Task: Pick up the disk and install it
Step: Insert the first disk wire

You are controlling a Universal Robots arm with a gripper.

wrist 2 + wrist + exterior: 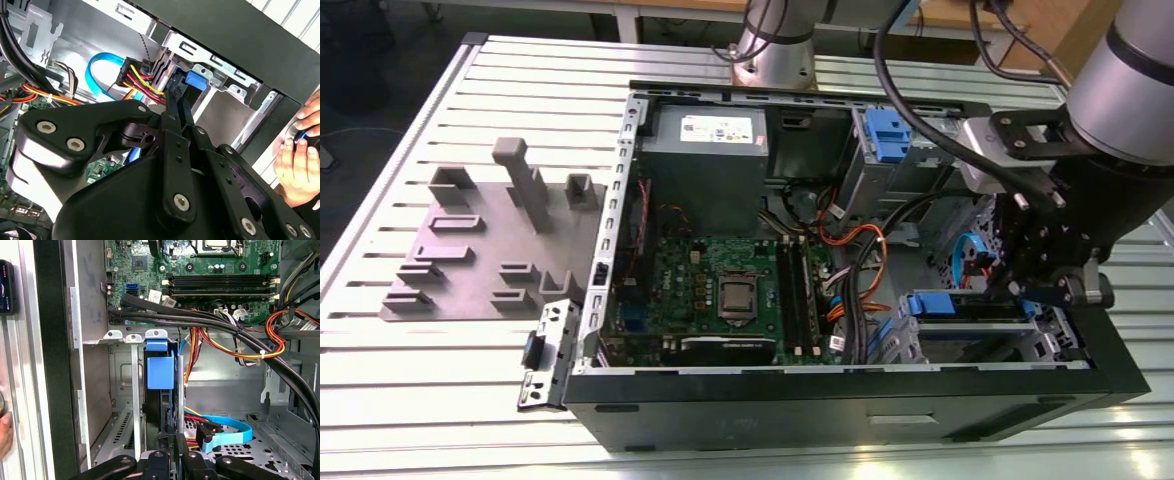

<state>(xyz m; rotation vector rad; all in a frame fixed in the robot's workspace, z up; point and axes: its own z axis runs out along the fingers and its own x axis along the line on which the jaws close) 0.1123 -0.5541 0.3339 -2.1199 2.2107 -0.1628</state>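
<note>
The claw (pixel 1025 290) reaches down into the open computer case (pixel 854 400) at the exterior view's right, its fingers (pixel 172 450) clenched on the rear edge of the disk (pixel 161 371), which stands on edge in its blue carrier, slotted into the metal drive bay (pixel 135 390). A blue data cable (pixel 225 432) curls beside it. The grey power supply (pixel 707 150) carries a white label, too small to read. A person's hand (pixel 300 155) rests outside the case.

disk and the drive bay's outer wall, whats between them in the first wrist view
In the first wrist view, a thin upright metal rail stands between the disk in its blue carrier and the grey bay wall, with empty slot space on either side.
</note>
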